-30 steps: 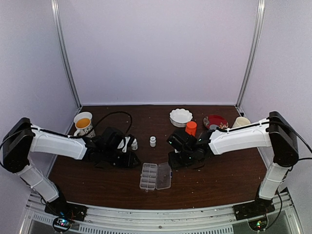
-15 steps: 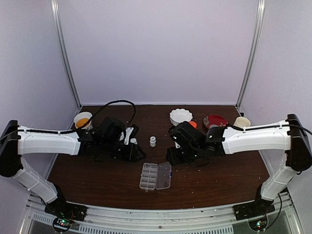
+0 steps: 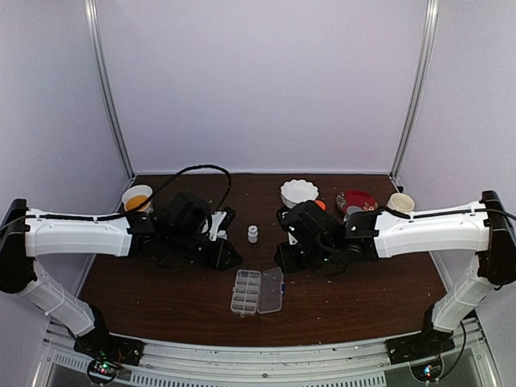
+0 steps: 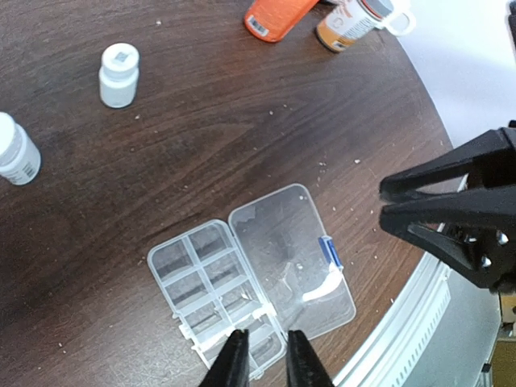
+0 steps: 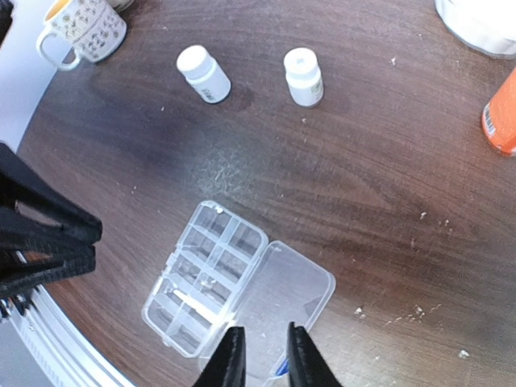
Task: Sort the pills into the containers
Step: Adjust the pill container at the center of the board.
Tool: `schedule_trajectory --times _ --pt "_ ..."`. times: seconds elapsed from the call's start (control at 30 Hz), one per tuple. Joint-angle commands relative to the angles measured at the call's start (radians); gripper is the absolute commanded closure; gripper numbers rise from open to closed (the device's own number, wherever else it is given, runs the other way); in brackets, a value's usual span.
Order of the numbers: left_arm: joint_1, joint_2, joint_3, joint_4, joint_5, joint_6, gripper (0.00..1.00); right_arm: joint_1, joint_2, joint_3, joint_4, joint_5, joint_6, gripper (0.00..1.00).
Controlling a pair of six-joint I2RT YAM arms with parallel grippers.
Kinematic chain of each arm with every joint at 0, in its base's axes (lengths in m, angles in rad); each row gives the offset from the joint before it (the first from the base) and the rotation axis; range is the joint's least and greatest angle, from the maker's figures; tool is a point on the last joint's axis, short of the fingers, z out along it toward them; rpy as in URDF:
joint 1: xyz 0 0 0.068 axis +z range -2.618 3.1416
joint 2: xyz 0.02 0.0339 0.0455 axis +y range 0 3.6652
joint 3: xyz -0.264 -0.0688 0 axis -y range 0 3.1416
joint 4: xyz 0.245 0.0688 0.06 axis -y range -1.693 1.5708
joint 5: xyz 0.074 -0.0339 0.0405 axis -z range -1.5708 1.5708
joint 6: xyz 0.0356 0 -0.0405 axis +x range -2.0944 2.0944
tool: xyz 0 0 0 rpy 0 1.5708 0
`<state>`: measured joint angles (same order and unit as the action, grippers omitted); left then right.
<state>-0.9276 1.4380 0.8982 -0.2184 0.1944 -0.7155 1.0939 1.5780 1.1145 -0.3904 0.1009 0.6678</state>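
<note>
The containers are the cells of a clear organiser box (image 3: 246, 291) lying open near the table's front, its lid (image 3: 272, 290) folded out to the right. In the left wrist view the cells (image 4: 201, 278) and lid (image 4: 294, 254) lie just beyond my left gripper (image 4: 264, 359), which is open by a narrow gap with nothing in it. My right gripper (image 5: 262, 359) hovers over the lid (image 5: 286, 294) beside the cells (image 5: 205, 274), also narrowly open and empty. From above, the left gripper (image 3: 230, 258) and right gripper (image 3: 283, 260) flank the box's far end. The pills are out of view; only pale specks (image 5: 415, 310) dot the wood.
Two small white bottles (image 5: 203, 73) (image 5: 303, 76) stand behind the box. An orange bottle (image 5: 500, 121), a white bowl (image 3: 299, 193), a red plate (image 3: 356, 200) and a cup (image 3: 400, 201) sit at the back right. A patterned mug (image 3: 137, 198) stands at the back left.
Both arms have lifted, their elbows drawn back and outward, bringing the grippers closer together above the far end of the box. Both pairs of jaws have narrowed.
</note>
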Motion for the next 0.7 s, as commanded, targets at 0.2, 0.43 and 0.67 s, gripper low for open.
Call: schedule_trajectory --times 0.2,0.43,0.67 --pt "-0.011 0.109 0.070 -0.025 0.031 0.022 1.00 0.059 0.048 -0.026 0.052 -0.029 0.080 1.00" --pt "-0.011 0.196 0.082 -0.056 0.018 0.029 1.00 0.073 0.116 -0.018 0.024 -0.061 0.131 1.00" --pt "-0.011 0.253 0.072 -0.038 0.018 0.030 1.00 0.075 0.183 -0.007 -0.014 -0.058 0.149 1.00"
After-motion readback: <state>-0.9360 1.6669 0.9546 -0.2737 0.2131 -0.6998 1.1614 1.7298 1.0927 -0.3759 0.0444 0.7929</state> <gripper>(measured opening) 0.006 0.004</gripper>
